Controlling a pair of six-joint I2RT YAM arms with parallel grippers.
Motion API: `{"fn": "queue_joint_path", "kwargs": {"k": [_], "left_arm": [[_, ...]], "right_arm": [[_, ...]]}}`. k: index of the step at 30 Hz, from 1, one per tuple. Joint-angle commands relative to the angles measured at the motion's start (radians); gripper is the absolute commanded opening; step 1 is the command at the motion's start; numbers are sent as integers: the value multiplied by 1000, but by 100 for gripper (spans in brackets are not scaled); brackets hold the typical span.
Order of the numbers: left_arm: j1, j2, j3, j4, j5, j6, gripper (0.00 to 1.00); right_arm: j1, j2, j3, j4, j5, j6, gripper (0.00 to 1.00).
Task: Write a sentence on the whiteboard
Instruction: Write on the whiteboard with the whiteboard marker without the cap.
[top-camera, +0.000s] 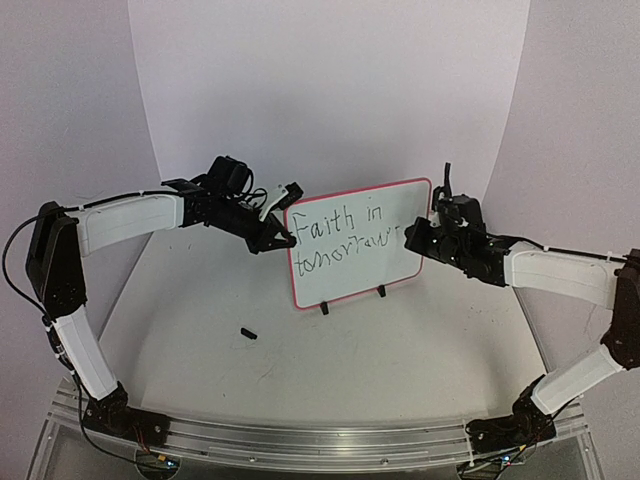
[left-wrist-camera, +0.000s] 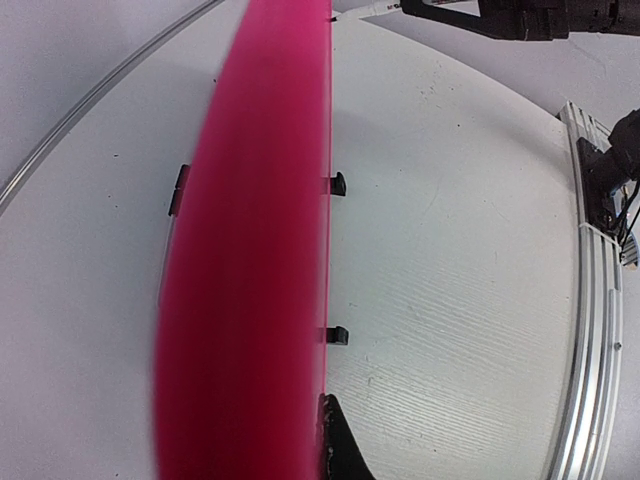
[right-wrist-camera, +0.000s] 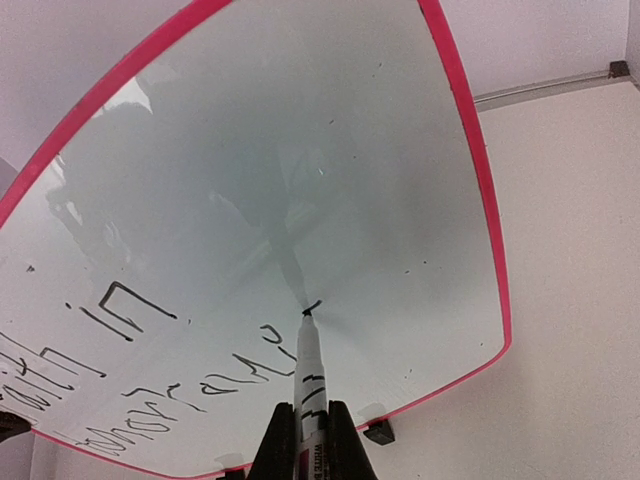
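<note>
The whiteboard (top-camera: 350, 265) stands on two black feet mid-table, its red-pink frame edge-on in the left wrist view (left-wrist-camera: 250, 300). The sentence (top-camera: 338, 235) reads "Faith in" on the top line and "tomorrow'" on the second; it also shows in the right wrist view (right-wrist-camera: 150, 360). My left gripper (top-camera: 281, 238) is shut on the board's left edge; one black finger (left-wrist-camera: 340, 445) presses the frame and the other is hidden behind it. My right gripper (right-wrist-camera: 310, 440) is shut on a white marker (right-wrist-camera: 310, 385), its tip touching the board after the last stroke.
A small black marker cap (top-camera: 249, 333) lies on the table in front of the board, to the left. A metal rail (top-camera: 320, 440) runs along the near edge. A white curved backdrop (top-camera: 330, 90) rises behind the board.
</note>
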Motion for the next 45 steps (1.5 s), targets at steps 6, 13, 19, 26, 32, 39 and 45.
{"fn": "queue_joint_path", "kwargs": {"k": [6, 13, 19, 26, 32, 39, 45], "left_arm": [[-4, 10, -8, -89, -79, 50, 0], [-4, 10, -8, -88, -82, 52, 0], [-4, 9, -9, -87, -83, 52, 0], [-5, 10, -9, -86, -83, 52, 0], [-4, 11, -8, -86, -81, 52, 0], [-5, 12, -8, -86, -80, 52, 0], [-5, 12, -8, -86, -79, 51, 0]], "right_arm": [[-4, 32, -13, 24, -18, 19, 0], [-4, 35, -13, 21, 36, 31, 0], [-4, 33, -19, 7, 90, 45, 0], [-4, 34, -24, -11, 107, 45, 0], [-4, 41, -28, -30, 100, 55, 0], [-4, 61, 2, -31, 46, 28, 0], [-4, 54, 10, -18, 15, 24, 0]]}}
